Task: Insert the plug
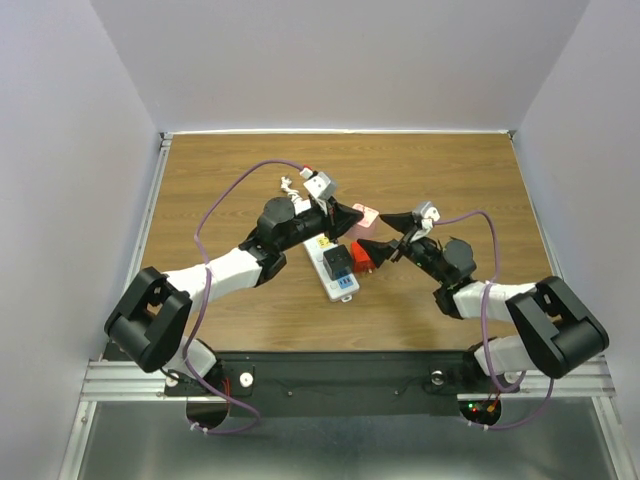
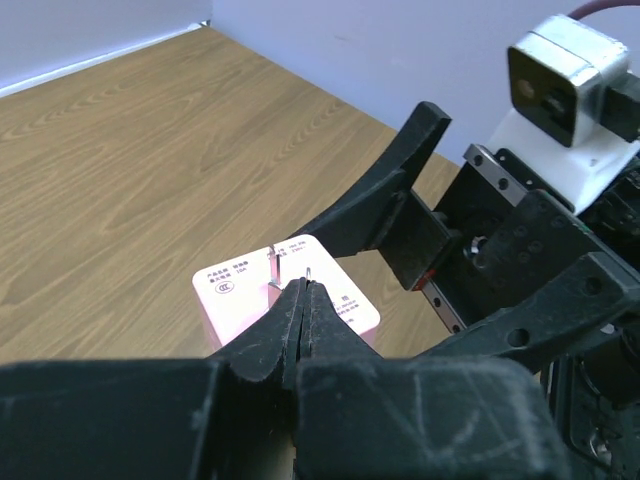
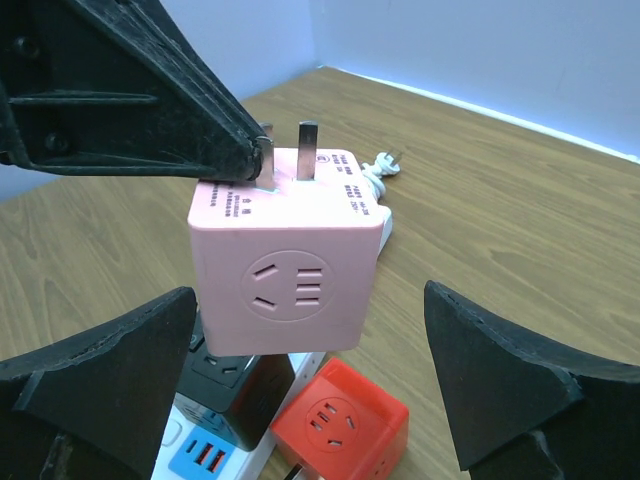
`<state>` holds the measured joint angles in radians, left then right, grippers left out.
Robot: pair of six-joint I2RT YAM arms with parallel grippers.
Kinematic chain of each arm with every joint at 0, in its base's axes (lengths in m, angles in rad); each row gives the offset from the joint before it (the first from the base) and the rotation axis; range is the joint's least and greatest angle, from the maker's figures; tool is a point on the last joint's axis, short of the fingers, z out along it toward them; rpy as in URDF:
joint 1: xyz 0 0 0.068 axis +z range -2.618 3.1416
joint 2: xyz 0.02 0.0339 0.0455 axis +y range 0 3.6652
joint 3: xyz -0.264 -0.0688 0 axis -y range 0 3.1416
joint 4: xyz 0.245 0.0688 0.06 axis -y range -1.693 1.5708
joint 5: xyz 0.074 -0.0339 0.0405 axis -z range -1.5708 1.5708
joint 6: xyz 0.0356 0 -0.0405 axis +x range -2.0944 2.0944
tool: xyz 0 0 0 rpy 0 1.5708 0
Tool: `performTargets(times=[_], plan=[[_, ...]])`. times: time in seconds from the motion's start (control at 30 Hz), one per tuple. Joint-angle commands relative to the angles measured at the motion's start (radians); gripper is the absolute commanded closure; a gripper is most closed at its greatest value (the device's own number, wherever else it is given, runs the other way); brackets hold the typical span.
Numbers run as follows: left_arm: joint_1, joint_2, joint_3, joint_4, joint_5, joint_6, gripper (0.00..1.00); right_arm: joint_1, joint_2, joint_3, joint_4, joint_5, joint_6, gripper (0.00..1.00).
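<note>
Right claw (image 3: 305, 300) spread wide, left claw (image 2: 306, 292) pinching pink plug (image 3: 285, 260), red cube (image 3: 340, 415), power strip (image 1: 333, 283) beneath

Your top view looks down from behind on the whole table (image 1: 200, 180) | both wrist views sit close, facing each other across the pink adapter (image 3: 285, 265).

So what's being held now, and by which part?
The left end effector pinches the pink adapter by one prong; the right end effector is open.
</note>
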<state>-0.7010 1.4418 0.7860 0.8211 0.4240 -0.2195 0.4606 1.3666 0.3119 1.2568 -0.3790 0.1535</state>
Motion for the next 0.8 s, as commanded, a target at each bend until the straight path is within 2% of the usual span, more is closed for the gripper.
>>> performTargets(times=[0.0,0.27,0.4,0.43,0.67,0.77], plan=[[-0.006,-0.05,0.001,0.098,0.033,-0.007,1.0,0.012,0.037,0.041,0.162,-0.03,0.009,0.01],[-0.011,-0.052,-0.01,0.122,0.061,-0.011,1.0,0.013,0.094,0.047,0.22,-0.052,0.018,0.07],[-0.012,-0.044,-0.016,0.13,0.088,-0.012,1.0,0.013,0.111,0.032,0.302,-0.066,0.018,0.27],[-0.012,-0.043,-0.016,0.13,0.094,-0.012,1.0,0.012,0.111,0.029,0.328,-0.067,0.015,0.29],[-0.012,-0.041,-0.036,0.136,0.094,-0.015,1.0,0.013,0.094,0.041,0.339,-0.084,0.008,0.29],[-0.012,-0.044,-0.037,0.139,0.102,-0.015,1.0,0.012,0.091,0.041,0.339,-0.083,0.004,0.24]])
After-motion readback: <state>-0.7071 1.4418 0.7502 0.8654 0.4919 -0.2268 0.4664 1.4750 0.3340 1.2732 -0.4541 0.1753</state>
